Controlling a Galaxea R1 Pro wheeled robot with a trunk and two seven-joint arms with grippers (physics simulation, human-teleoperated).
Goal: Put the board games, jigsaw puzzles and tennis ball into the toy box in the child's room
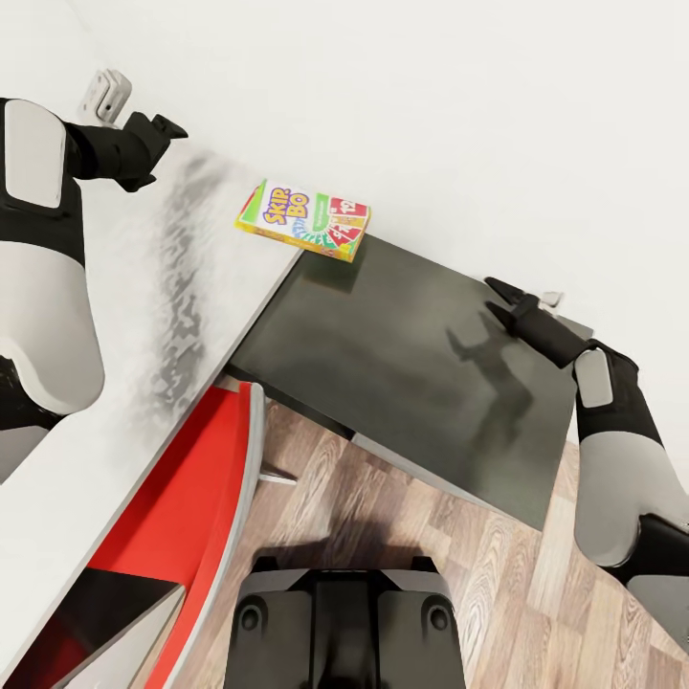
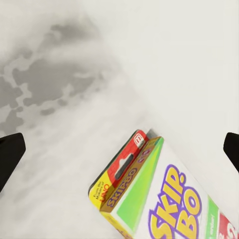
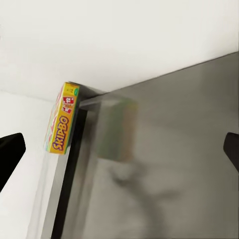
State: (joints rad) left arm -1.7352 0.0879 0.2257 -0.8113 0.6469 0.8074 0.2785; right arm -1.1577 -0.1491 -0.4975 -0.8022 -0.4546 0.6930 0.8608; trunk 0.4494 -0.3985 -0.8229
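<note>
One board game (image 1: 303,220), the Skip-Bo box, is seen lying flat at the far edge of the table (image 1: 144,316), against the white wall, with one end overhanging the dark side panel (image 1: 421,373). The left gripper (image 1: 163,129) is held over the table top well short of the box, its fingers spread wide and empty; the right gripper (image 1: 505,299) is poised beside the panel, likewise spread and empty. A grasp across the thin edges is judged best, taken at the overhanging end. The cover is printed yellow, green and red with purple-outlined lettering; a red UNO mark is noted on one end
</note>
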